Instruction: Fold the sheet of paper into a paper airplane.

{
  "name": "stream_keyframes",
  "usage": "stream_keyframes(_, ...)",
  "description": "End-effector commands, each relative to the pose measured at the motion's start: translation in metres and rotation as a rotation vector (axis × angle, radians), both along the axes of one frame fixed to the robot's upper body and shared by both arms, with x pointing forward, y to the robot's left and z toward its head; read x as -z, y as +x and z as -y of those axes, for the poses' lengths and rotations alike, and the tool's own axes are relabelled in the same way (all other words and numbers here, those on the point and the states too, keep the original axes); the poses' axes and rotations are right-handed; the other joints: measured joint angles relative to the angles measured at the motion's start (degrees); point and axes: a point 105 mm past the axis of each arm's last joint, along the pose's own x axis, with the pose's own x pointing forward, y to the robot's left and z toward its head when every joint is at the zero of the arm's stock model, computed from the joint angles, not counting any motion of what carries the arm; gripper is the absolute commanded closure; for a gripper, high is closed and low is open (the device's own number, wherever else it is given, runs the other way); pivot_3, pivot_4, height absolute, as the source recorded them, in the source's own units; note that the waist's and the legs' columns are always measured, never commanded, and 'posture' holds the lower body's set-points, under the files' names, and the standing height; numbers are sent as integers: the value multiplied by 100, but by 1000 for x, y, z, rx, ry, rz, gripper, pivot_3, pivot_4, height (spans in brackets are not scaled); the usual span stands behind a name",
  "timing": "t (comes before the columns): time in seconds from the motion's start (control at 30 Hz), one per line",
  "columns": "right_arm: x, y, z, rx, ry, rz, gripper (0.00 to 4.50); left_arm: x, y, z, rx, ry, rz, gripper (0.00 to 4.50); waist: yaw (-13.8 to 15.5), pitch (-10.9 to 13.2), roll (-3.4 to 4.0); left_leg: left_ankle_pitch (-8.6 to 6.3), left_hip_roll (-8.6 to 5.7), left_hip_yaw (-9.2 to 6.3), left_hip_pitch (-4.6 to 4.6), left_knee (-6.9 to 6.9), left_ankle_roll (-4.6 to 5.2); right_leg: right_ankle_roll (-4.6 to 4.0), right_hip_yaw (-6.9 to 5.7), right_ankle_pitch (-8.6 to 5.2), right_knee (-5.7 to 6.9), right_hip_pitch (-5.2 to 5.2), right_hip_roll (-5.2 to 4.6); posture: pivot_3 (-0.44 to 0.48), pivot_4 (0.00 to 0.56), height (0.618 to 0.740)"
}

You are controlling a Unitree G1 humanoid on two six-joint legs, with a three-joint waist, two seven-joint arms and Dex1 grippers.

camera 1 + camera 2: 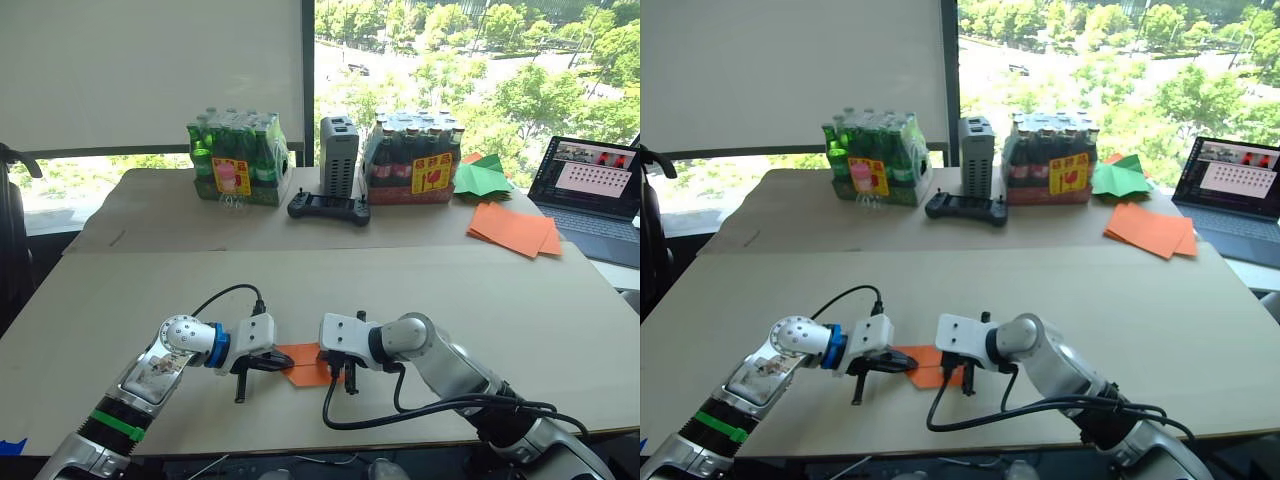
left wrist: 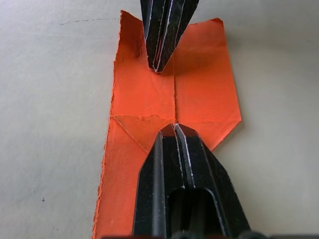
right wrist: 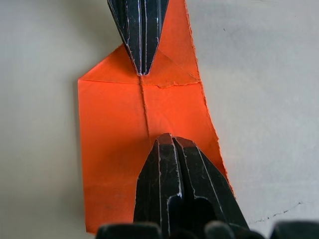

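Observation:
The sheet of paper [image 1: 306,366] lies flat on the table near the front edge. It is bright orange, with a centre crease and one corner folded in. My left gripper [image 1: 284,364] is shut, its closed tips [image 2: 174,130] pressing on the centre crease at the folded end. My right gripper [image 1: 332,368] faces it from the other side, also shut, with its tips [image 3: 167,138] resting just beside the same crease. The two grippers' tips sit a short way apart.
A stack of flat orange sheets [image 1: 515,228] and green paper pieces [image 1: 482,178] lie at the back right beside a laptop [image 1: 595,195]. Two bottle packs [image 1: 238,160] [image 1: 412,160], a grey box [image 1: 339,155] and a black controller [image 1: 329,207] stand at the back.

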Motion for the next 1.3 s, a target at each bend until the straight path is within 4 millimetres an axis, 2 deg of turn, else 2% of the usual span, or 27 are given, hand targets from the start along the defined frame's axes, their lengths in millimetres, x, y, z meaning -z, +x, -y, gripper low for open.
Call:
stream_keyframes(0.03,17,-5,8,47,-23,-74,4467,12,0,-7,-26,46,-35,4500,2,0,0,0,0,0,0,0,0,0,0,0,0,0,0,0,150,699)
stream_keyframes(0.17,-5,-7,-13,-6,86,-39,4467,12,1,-3,-24,36,-39,4500,-28,0,0,-1,2,0,-1,-1,0,1,0,-1,1,-3,2,0,150,699)
stream_keyframes(0.3,-7,-7,-17,-10,96,-34,4467,13,2,-2,-27,34,-42,4500,-35,1,1,-1,3,0,-6,-2,0,-1,0,-2,3,-12,4,0,150,699)
stream_keyframes(0.8,30,-8,8,35,-98,-97,4467,25,-4,-8,-45,90,-103,4500,-29,-2,3,-4,2,-1,-1,-4,-2,2,0,-6,0,-5,2,0,150,699)
stream_keyframes(1.3,32,-7,28,95,-128,-115,4467,25,-4,-8,-41,94,-104,4500,-16,-12,16,-6,2,-3,1,-6,0,10,-2,-12,-4,2,-1,0,150,699)
